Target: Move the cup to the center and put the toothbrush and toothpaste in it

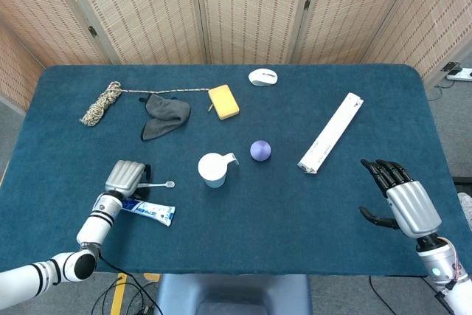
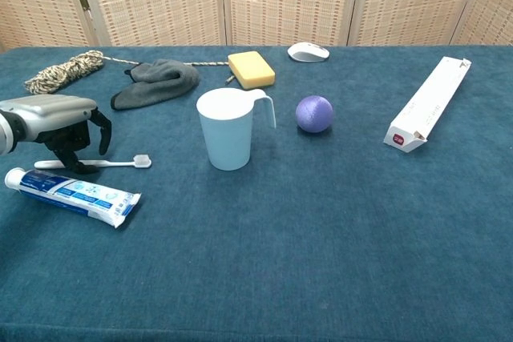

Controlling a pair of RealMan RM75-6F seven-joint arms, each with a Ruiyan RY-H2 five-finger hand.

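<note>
Left hand point(image 2: 56, 122) curled over toothbrush point(image 2: 104, 163) handle, grip unclear; thin, light, stiff, best pinched mid-handle; right hand point(image 1: 402, 201) spread, empty

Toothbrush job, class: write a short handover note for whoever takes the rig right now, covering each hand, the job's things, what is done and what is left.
Left hand: low over the toothbrush handle, fingers curled down around it; whether it grips it cannot be told.
Right hand: open, empty, at the table's right edge, clear of everything.
Cup: upright, empty, near the table's middle.
Toothpaste: flat on the table, just in front of the toothbrush.
Done: cup looks roughly centred.
Left: lift the toothbrush into the cup, then the toothpaste.
</note>
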